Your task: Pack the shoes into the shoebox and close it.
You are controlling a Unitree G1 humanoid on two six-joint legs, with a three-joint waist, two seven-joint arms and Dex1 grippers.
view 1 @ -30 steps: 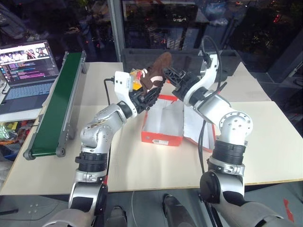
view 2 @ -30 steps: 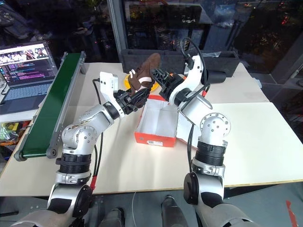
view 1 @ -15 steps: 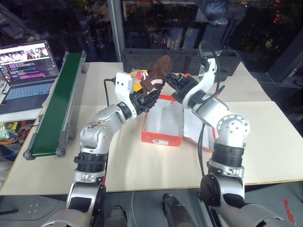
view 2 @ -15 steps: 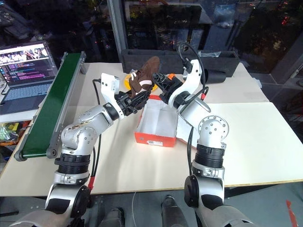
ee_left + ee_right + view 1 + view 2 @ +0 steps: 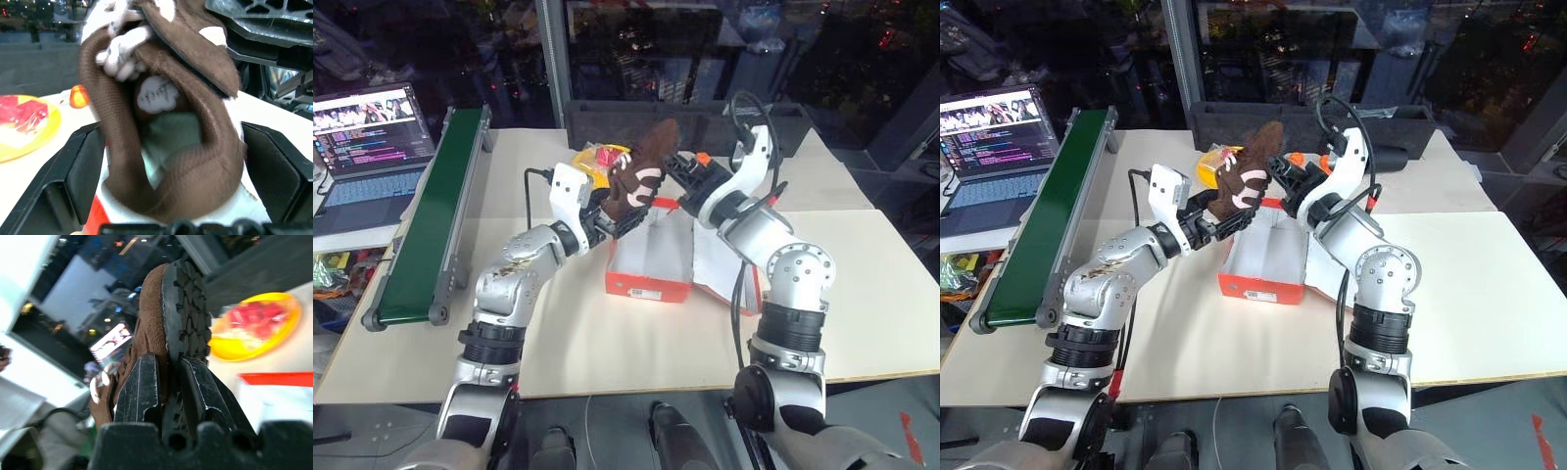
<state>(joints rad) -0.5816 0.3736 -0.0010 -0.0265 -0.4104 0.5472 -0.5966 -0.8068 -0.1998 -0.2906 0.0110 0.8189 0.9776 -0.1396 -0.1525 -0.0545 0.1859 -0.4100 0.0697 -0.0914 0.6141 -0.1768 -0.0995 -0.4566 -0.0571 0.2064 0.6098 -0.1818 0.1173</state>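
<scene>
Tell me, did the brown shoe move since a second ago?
Yes. The shoe came down toward the open shoebox, pinched by the right gripper; the left gripper has opened.

The tabletop (image 5: 607, 343) is evenly and brightly lit from overhead, with soft, short shadows under the arms and beside the shoebox (image 5: 651, 259), while the far background behind the glass is dark and speckled with small reflected lights. A laptop screen (image 5: 367, 113) at the far left glows brightly against that dim surround. In the left wrist view the shoe (image 5: 166, 122) sits so close that its upper part is smeared and soft, and in the right wrist view the yellow plate (image 5: 254, 325) and the background are out of focus.
</scene>
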